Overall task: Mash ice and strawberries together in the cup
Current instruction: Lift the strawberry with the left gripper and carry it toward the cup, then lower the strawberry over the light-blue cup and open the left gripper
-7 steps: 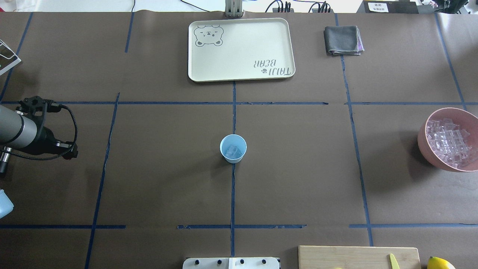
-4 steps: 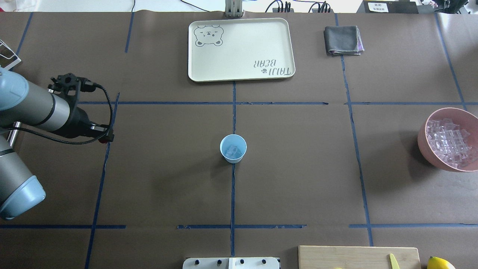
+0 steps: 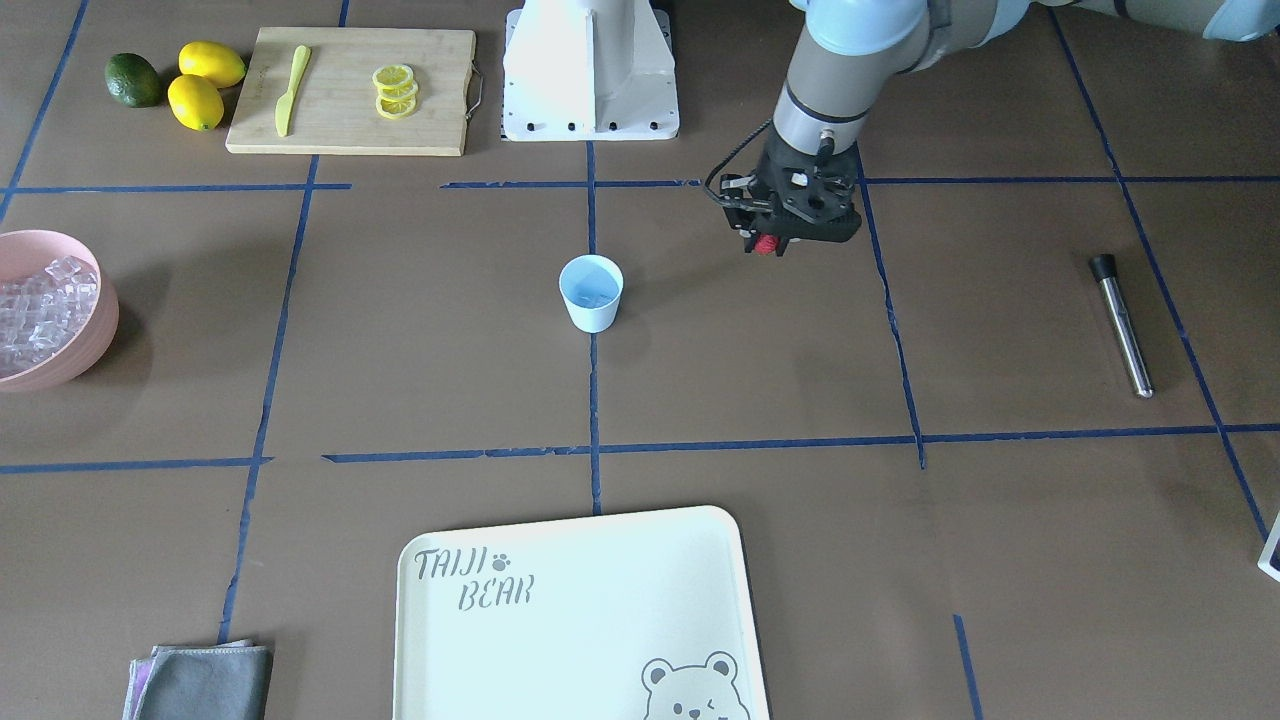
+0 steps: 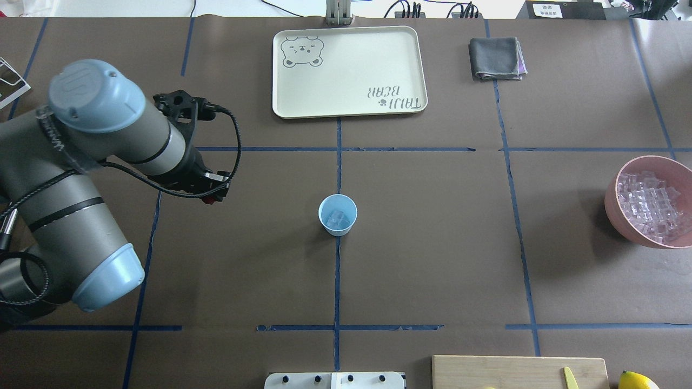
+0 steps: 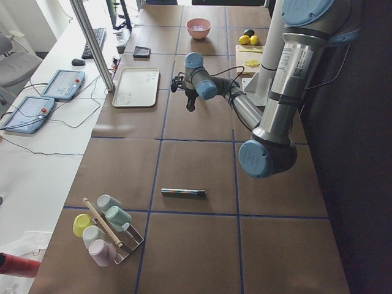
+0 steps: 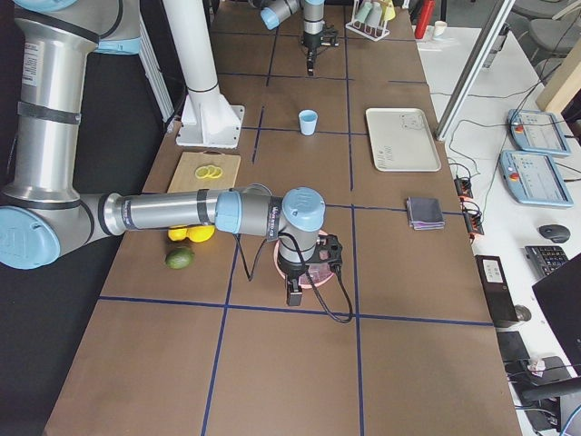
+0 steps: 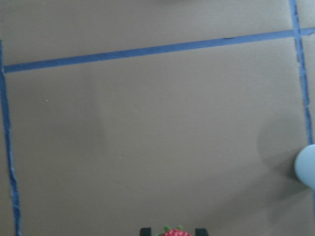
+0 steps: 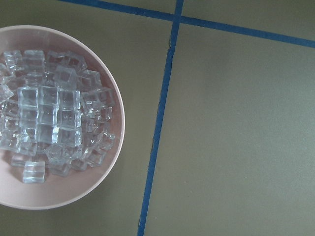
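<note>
strawberry (image 7: 176, 232): between the left fingers (image 7: 145, 231), cut off by the bottom edge
cup (image 7: 307, 167): right of them, mostly outside the picture
right fingers (image 6: 295, 298): can't tell the gap

Robot at work: the left arm sweeps in from the overhead view's 8 o'clock corner, elbow high, forearm running toward 4 o'clock. The left gripper (image 4: 209, 199) points straight down, fingers pinched on a strawberry (image 7: 176, 232). The right arm, seen only side-on, stretches level, wrist turned down; the right gripper (image 6: 295, 294) cannot be read.
</note>
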Available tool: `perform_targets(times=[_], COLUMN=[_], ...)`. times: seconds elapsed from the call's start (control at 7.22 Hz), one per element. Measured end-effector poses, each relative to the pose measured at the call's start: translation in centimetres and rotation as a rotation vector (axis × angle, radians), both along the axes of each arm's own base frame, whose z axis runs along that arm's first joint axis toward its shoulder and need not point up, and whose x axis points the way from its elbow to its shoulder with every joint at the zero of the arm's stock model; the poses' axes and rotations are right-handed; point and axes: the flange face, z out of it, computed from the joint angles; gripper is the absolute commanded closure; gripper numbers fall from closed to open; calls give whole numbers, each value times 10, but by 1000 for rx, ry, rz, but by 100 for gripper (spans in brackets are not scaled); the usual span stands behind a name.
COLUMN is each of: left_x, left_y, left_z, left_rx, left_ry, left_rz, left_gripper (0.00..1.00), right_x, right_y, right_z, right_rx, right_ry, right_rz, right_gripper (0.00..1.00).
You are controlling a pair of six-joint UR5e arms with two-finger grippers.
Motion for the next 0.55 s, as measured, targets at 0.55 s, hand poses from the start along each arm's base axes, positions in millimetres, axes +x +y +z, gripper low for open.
perform_targets(times=[0.55], left_x=[115], left_y=[-5], left_z=[-90], left_rx=[-118], left_ry=[-11], left_rz=[-144], left_gripper=[75], right_x=[0], right_y=[-1], right_z=[-1], right_rx=[1], right_ry=[0], right_rz=[1], right_gripper=[0])
